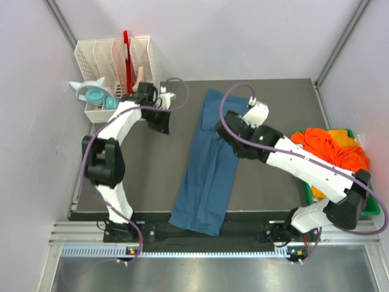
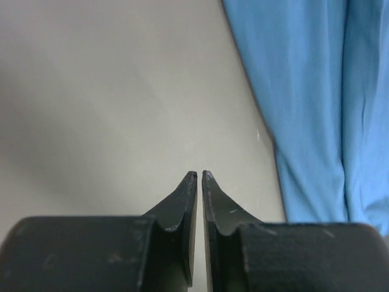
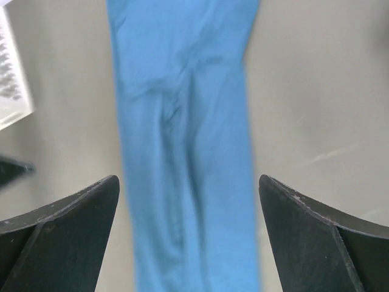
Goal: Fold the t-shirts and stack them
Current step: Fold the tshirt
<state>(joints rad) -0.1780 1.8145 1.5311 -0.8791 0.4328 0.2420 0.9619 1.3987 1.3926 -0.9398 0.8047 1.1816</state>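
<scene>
Our right end effector (image 3: 188, 179) gapes wide over the blue shirt (image 1: 206, 170), folded lengthwise only, left end effector (image 2: 199, 174) pinched empty, orange shirts (image 1: 331, 146) unfolded.

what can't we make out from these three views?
1. Top view: the right arm covers the teal t-shirt along its right edge; the folds there are hidden.
2. Top view: orange t-shirts are heaped in the green bin; they can't be counted, and the arm hides the pile's near side.
3. Left wrist view: the left gripper is shut; the frame's right edge cuts the shirt off.
4. Right wrist view: blurred; the shirt's ends run off frame beyond the open right gripper.
</scene>
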